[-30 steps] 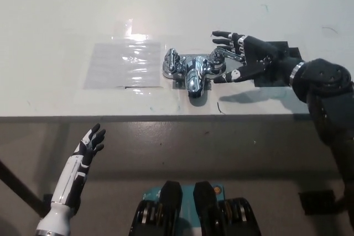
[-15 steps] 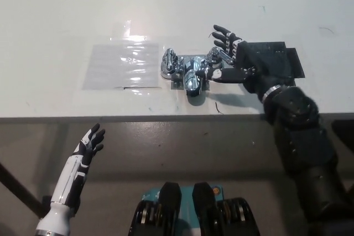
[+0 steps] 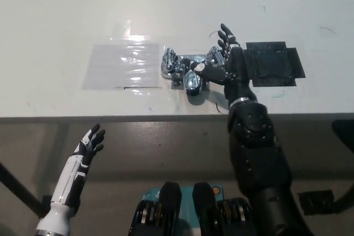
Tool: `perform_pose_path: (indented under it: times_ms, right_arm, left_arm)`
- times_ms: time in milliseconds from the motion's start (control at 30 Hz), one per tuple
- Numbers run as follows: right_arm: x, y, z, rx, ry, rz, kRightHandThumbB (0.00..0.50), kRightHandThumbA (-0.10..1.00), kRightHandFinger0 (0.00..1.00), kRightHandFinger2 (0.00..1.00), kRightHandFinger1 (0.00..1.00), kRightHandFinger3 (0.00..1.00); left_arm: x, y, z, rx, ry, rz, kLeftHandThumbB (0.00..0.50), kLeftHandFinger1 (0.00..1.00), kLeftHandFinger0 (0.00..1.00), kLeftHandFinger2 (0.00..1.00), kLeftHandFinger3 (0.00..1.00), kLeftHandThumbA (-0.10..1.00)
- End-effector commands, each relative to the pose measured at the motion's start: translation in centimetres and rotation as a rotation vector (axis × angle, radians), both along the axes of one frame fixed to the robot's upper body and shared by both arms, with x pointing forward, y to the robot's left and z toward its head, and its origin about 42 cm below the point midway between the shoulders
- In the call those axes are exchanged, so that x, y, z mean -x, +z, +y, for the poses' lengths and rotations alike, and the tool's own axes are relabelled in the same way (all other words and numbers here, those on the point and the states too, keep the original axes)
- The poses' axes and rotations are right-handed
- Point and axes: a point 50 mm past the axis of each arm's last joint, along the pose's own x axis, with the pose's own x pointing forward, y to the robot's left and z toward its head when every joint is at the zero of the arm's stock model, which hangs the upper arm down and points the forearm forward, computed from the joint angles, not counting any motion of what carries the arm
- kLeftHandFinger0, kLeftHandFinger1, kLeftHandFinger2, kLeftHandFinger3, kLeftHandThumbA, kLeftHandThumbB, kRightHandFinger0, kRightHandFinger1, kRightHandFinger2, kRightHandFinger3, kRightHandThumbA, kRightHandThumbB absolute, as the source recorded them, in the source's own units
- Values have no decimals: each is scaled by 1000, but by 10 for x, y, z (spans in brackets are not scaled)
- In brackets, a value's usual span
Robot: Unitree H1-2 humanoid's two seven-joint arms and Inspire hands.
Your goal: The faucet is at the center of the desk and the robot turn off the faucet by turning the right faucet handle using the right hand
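Observation:
A chrome faucet (image 3: 189,75) stands at the middle of the white desk (image 3: 55,20), its spout pointing toward the front edge. Its left handle (image 3: 168,62) is free. My black right hand (image 3: 225,64) lies on the right handle (image 3: 213,56) and covers part of it, with the fingers (image 3: 225,38) reaching past it toward the back and the thumb beside the spout. The black forearm comes up from the front edge. My white left hand (image 3: 88,146) rests open below the desk's front edge at the lower left.
A clear plastic sheet (image 3: 123,64) lies flat left of the faucet. A black mat (image 3: 275,63) lies to its right. The desk's front edge (image 3: 110,118) runs across the middle of the picture.
My right forearm has swung from the right side round to the front, and the hand has turned on the right handle so its fingers now point toward the back. The left hand has stayed put.

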Motion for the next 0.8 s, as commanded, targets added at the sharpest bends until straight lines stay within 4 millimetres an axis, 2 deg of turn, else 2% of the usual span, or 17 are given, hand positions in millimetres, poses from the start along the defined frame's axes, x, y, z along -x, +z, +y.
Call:
perform_pose_path:
  times_ms: [0,67,300,500,567,633,667,700,733,767]
  right_arm:
    - [16,74,78,-84,-89,-162,106,1000,1000,1000,1000,1000]
    - [17,72,79,-69,-115,-159,90,1000,1000,1000,1000,1000]
    - [17,69,71,-62,-165,-185,81,1000,1000,1000,1000,1000]
    - [31,88,46,-195,-214,-331,83,1000,1000,1000,1000,1000]
    - [40,103,31,-185,-271,-420,95,1000,1000,1000,1000,1000]
    - [45,109,23,-179,-292,-455,100,1000,1000,1000,1000,1000]
    - [48,114,15,-167,-313,-495,80,1000,1000,1000,1000,1000]
    - [49,116,11,-162,-325,-520,74,1000,1000,1000,1000,1000]
    - [54,125,-7,-116,-400,-622,76,1000,1000,1000,1000,1000]
    - [56,126,-11,-103,-416,-641,76,1000,1000,1000,1000,1000]
  left_arm:
    - [-5,23,3,-41,-21,-94,211,1000,1000,1000,1000,1000]
    - [-5,22,3,-30,-23,-90,218,1000,1000,1000,1000,1000]
    - [-3,23,3,-33,-23,-91,216,1000,1000,1000,1000,1000]
    - [-5,23,2,-27,-28,-91,228,1000,1000,1000,1000,981]
    - [-5,23,2,-37,-29,-90,211,1000,1000,1000,1000,984]
    - [-5,23,2,-37,-31,-89,211,1000,1000,1000,1000,984]
    - [-4,22,2,-36,-29,-88,217,1000,1000,1000,1000,984]
    - [-5,22,2,-36,-28,-88,218,1000,1000,1000,1000,984]
    - [-5,22,2,-36,-26,-91,211,1000,1000,1000,1000,982]
    - [-5,22,2,-35,-26,-92,211,1000,1000,1000,1000,981]
